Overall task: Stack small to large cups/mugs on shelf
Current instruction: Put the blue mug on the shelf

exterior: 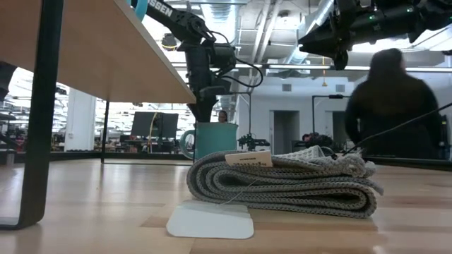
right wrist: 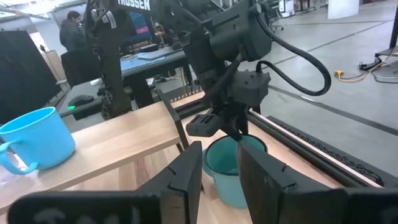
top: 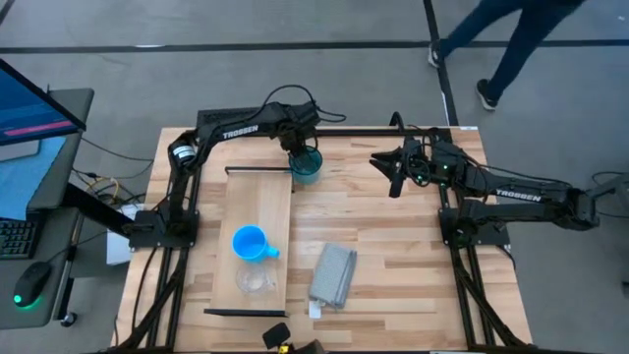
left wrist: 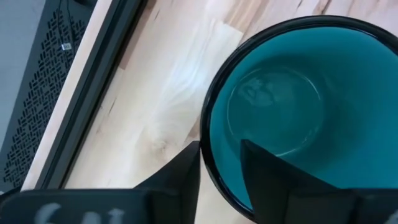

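Here the left tool [top: 299, 153] hangs over the teal mug [top: 307, 165] at the far end of the tabletop [top: 413, 265]. In the left wrist view one dark finger [left wrist: 180, 171] sits outside the mug's dark rim and the other inside the bowl, so the two straddle the wall. They are close to it, but I cannot tell whether they actually press on it or stand just apart. The right wrist view shows the same tool [right wrist: 229, 124] reaching down into the mug's [right wrist: 233, 163] mouth from above. The mug stands upright on the tabletop, just beside the far end of the shelf [top: 257, 211] and off its board.

On the shelf the blue mug [top: 250, 243] stands upright near the middle, handle pointing toward the near right. The clear cup [top: 255, 281] stands just beside it, closer to the near end of the board. Both are well apart from the teal mug.

To the right of the shelf a folded grey cloth [top: 332, 275] lies on the tabletop, with a white tag [exterior: 210, 219] under its near edge in the low view.

The right tool [top: 395, 169] waits above the far right part of the tabletop, raised and holding nothing, its fingers parted a little. A person [exterior: 390, 106] stands in the room beyond.
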